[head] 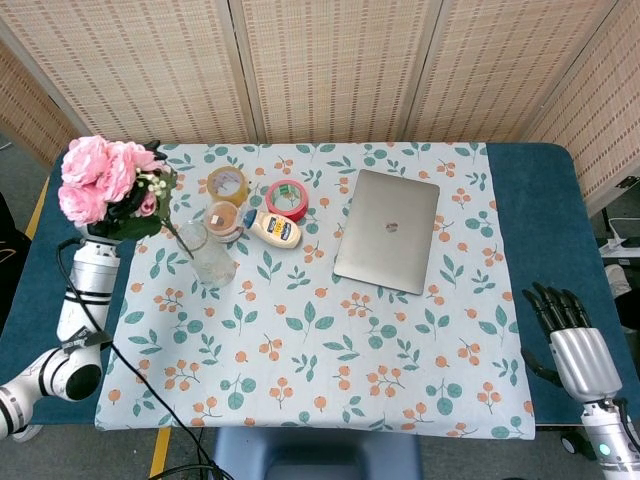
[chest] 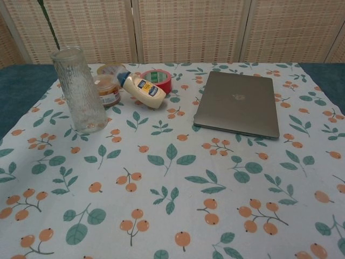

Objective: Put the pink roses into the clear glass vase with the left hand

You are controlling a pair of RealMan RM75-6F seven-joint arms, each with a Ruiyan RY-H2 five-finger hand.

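Note:
The bunch of pink roses (head: 100, 178) is raised high over the table's left side, and my left hand (head: 98, 240) grips it from below, mostly hidden under the blooms. Its thin green stem (head: 178, 240) slants down toward the mouth of the clear glass vase (head: 207, 256). In the chest view the stem (chest: 49, 27) shows just above the upright vase (chest: 80, 89); I cannot tell if its tip is inside. My right hand (head: 568, 335) is open, off the table's right front corner, holding nothing.
Behind the vase stand a small jar (head: 223, 220), a lying squeeze bottle (head: 272, 229), a red tape roll (head: 286, 199) and a yellow tape roll (head: 227, 184). A shut silver laptop (head: 388, 230) lies right of centre on the patterned cloth (head: 320, 350).

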